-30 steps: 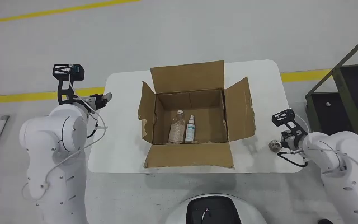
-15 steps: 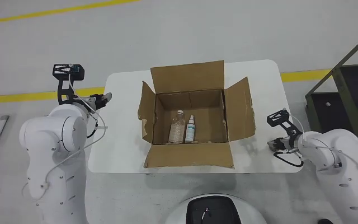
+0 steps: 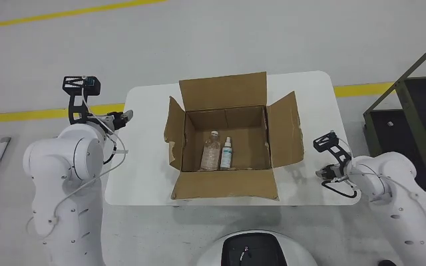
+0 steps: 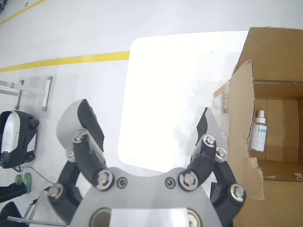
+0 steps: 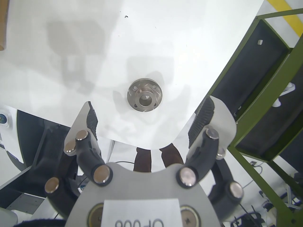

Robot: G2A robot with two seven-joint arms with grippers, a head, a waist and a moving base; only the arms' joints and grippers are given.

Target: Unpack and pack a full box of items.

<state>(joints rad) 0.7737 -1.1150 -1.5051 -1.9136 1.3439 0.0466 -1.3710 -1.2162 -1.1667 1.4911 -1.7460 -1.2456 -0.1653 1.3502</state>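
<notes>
The metal ring [image 5: 144, 98] lies flat on the desk [image 5: 165, 24] near its rounded corner, right of the box [image 3: 223, 90]. The right gripper [image 5: 149, 107] hovers over it, wide open and empty; a skewed closing could knock the ring off the edge. The left gripper [image 4: 144, 109] hangs open, empty.

At the right of the top view, the right arm [image 3: 383, 181] has slid leftward in small steps, from off the right edge of the table [image 3: 313, 100] to over its lower right corner. The right gripper [image 5: 149, 107] has come in with it. The flange [image 5: 144, 94], which a second ago lay in plain sight just left of the gripper, is now mostly covered by it from above.
</notes>
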